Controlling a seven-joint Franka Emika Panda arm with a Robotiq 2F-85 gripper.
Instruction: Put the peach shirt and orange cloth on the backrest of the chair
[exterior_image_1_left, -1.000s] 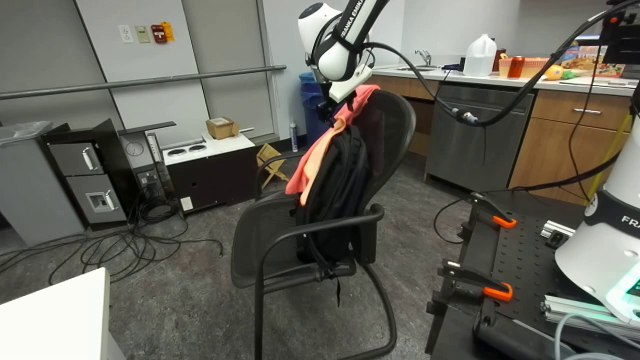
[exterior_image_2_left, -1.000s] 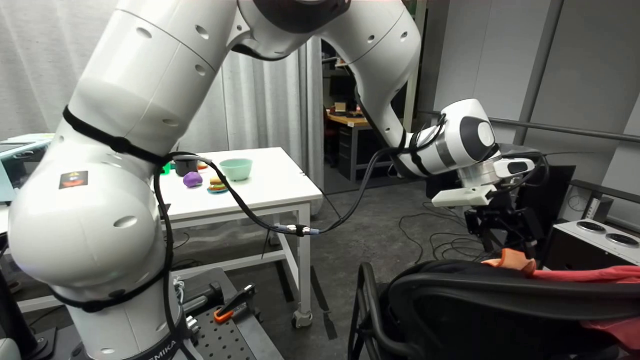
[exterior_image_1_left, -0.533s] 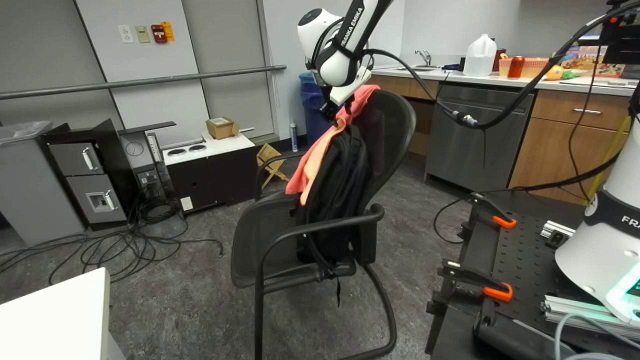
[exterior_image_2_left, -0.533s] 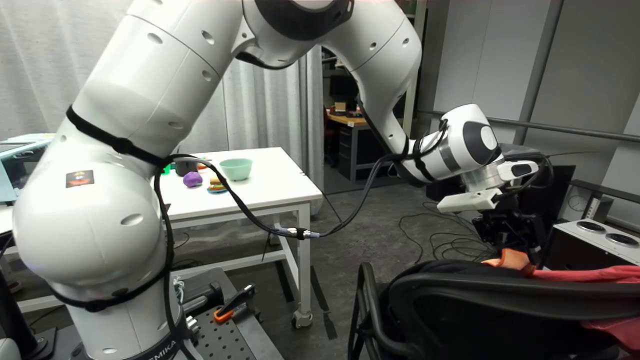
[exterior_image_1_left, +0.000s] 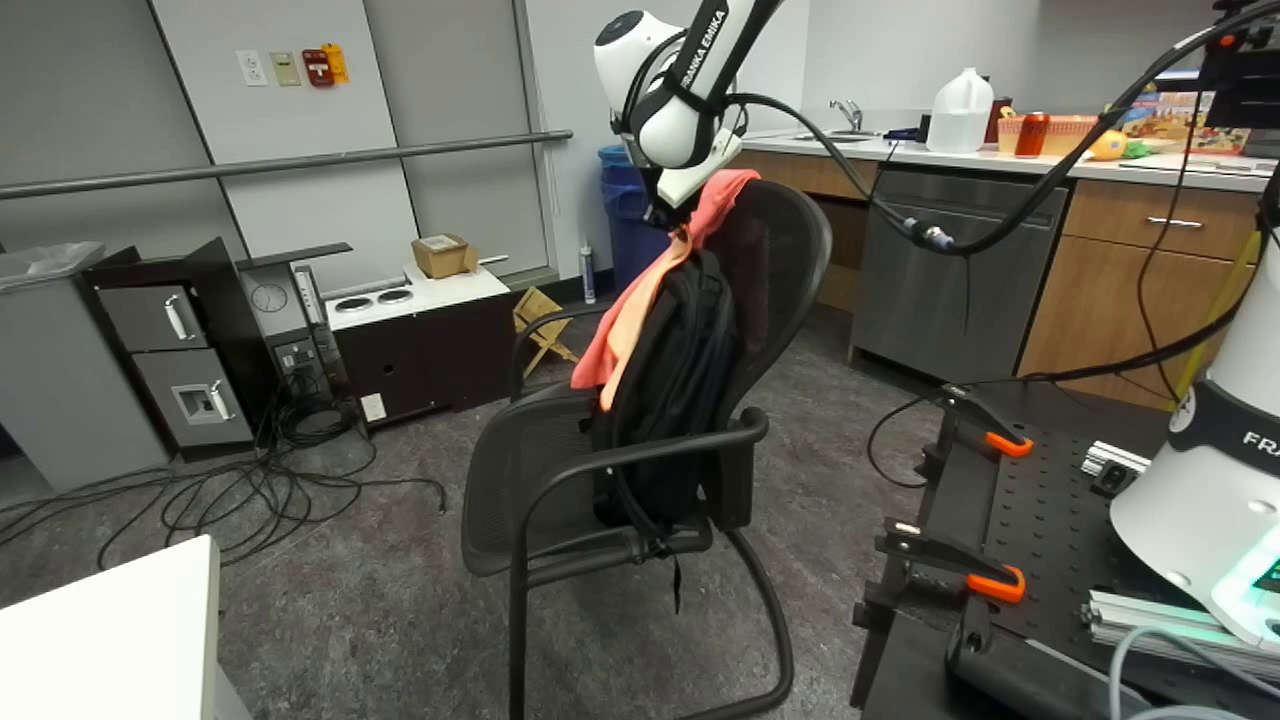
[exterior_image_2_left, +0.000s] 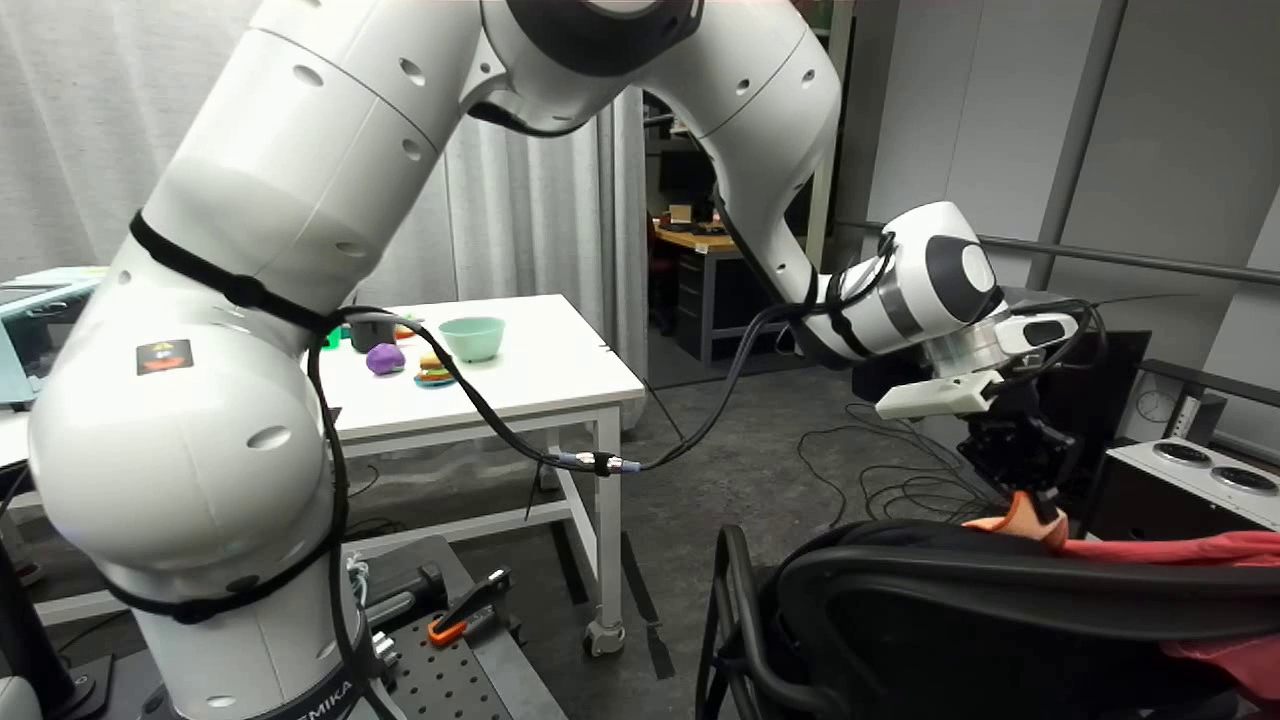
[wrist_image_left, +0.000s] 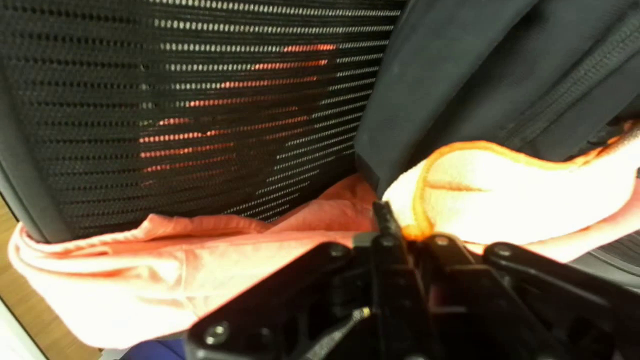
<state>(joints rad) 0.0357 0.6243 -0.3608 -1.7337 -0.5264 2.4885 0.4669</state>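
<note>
The orange cloth (wrist_image_left: 505, 197) (it looks washed nearly white in my wrist view) lies along the black backpack (exterior_image_1_left: 670, 385), partly over the peach shirt (wrist_image_left: 165, 272), which drapes over the backrest (exterior_image_1_left: 785, 250) of the chair (exterior_image_1_left: 505, 480). I have the pincer (wrist_image_left: 412, 231) closed, with the cloth's orange-trimmed edge nipped between its tips. Well apart, a green bowl (exterior_image_2_left: 472, 338) sits on the white table (exterior_image_2_left: 560, 365).

We find, in an exterior view, the coral-peach fabric shirt (exterior_image_1_left: 718, 205) draped over the black mesh chair backrest (exterior_image_1_left: 782, 270), the pale orange cloth (exterior_image_1_left: 632, 318) against the shirt's right side, top pinched.
</note>
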